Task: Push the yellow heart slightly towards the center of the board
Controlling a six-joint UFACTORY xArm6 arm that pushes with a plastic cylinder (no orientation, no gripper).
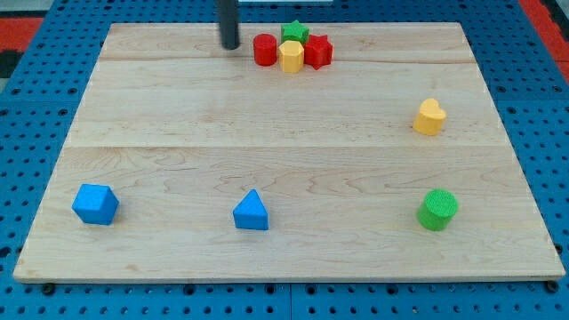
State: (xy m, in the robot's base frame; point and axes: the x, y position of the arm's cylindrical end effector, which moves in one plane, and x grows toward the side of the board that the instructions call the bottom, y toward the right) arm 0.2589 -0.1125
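my tip [230, 45] rests on the counter [267, 151] near its far edge at about 11 o'clock from the board's middle; it is a plain dark rod with nothing to open or close and it holds nothing. just to its 3 o'clock side sits a tight cluster: a red cylinder [264, 50], a yellow hexagonal block [291, 56] touching it, a green star [295, 32] behind them, and a red star-like block [318, 51] on the cluster's 3 o'clock end. the tip is near the red cylinder but apart from it. the yellow heart [428, 116] lies alone at about 2 o'clock from the middle, well apart from the tip. a green cylinder [437, 210] sits at 4 o'clock, a blue triangular block [252, 212] near 6 o'clock, and a blue cube-like block [95, 204] at 8 o'clock.
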